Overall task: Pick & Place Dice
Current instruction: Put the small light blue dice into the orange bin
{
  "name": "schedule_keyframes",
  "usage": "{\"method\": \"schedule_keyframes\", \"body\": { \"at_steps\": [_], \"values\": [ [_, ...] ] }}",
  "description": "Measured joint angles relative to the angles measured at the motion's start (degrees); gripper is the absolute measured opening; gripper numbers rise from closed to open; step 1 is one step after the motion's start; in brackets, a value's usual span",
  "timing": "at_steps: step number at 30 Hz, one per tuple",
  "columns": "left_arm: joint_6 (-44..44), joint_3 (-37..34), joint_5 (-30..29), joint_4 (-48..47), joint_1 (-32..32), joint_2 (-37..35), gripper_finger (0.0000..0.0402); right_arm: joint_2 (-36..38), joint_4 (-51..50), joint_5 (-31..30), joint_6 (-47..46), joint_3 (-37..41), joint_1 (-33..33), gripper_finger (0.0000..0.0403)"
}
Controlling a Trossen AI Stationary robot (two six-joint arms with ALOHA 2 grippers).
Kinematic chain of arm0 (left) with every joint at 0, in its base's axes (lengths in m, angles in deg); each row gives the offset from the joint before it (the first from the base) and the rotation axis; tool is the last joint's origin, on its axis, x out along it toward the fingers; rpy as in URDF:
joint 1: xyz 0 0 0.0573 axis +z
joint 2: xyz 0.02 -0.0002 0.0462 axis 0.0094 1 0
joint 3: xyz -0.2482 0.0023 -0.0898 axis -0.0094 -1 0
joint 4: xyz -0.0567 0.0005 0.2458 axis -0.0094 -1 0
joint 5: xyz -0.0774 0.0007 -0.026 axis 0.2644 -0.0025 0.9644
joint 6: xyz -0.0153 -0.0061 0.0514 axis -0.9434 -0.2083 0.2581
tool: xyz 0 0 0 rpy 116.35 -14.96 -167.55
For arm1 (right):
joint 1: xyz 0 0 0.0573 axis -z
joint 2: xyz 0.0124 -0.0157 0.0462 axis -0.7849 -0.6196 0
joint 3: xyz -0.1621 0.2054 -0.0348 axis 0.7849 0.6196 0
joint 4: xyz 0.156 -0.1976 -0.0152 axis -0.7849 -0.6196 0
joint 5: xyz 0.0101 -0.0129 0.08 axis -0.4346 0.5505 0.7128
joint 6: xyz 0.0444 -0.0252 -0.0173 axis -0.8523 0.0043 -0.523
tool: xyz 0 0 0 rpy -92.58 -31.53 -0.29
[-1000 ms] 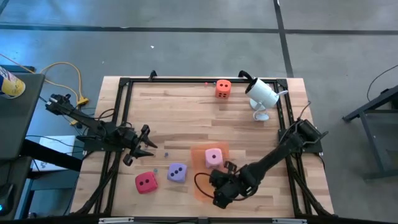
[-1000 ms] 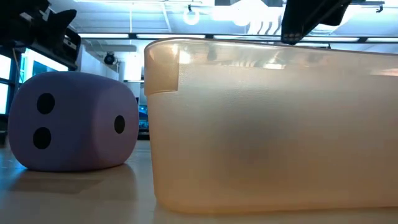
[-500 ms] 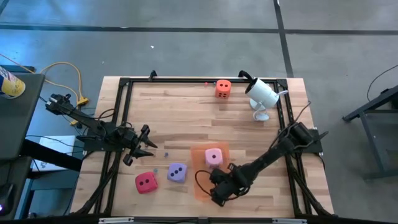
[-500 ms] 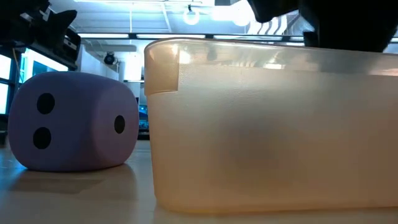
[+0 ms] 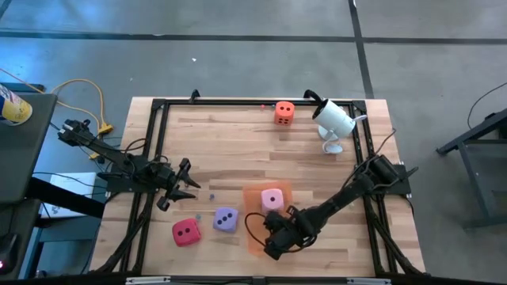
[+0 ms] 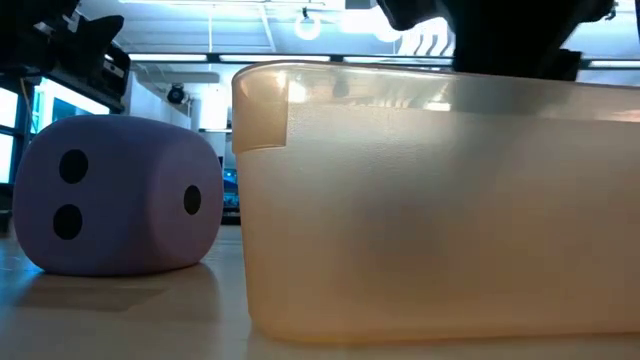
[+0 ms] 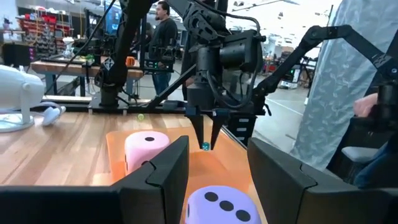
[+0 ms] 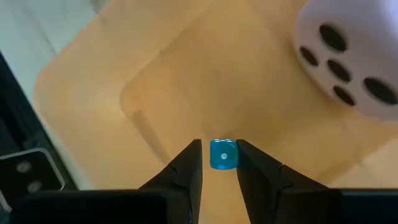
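Wooden table [image 5: 238, 142], so: left tool [image 5: 184, 180] waits spread open, red die [image 5: 186, 231] and purple die [image 5: 226, 219] just below-right of it. Right tool [image 8: 218, 163] is letting go of a tiny blue die [image 8: 222, 154] above the orange tray [image 8: 124, 93], pink die [image 8: 348, 62] just ahead, probably for dropping it in.

— What can't you make out?
— The pink die [image 8: 351, 59] runs off my right wrist view's edge. In the low view, the orange tray [image 6: 440, 200] blocks everything behind it.
— And overhead?
— My blue die is too small to find.
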Motion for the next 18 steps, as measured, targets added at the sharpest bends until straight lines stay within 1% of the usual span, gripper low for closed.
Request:
{"method": "schedule_keyframes", "body": {
  "at_steps": [6, 10, 13, 16, 18],
  "values": [
    [-4.9, 0.0, 0.2, 0.0, 0.0, 0.4, 0.016, 0.0, -0.4, -2.8, -0.2, 0.0, -1.4, 0.0085],
    [-5.1, 0.0, 0.2, -0.1, 0.0, 1.0, 0.016, 0.0, -0.7, -2.7, -1.5, 0.0, -1.6, 0.009],
    [-5.1, 0.0, 0.2, -0.1, 0.0, 1.0, 0.016, 0.0, -0.7, -2.9, -2.5, 0.0, -2.1, 0.011],
    [-5.1, 0.0, 0.2, 0.0, 0.0, 1.0, 0.016, 0.0, -0.6, -3.7, -2.8, 0.0, -2.6, 0.0143],
    [-5.2, 0.0, 0.2, 0.0, 0.0, 1.0, 0.016, 0.0, 0.0, -5.3, -1.9, 0.0, -2.9, 0.0167]
  ]
}}
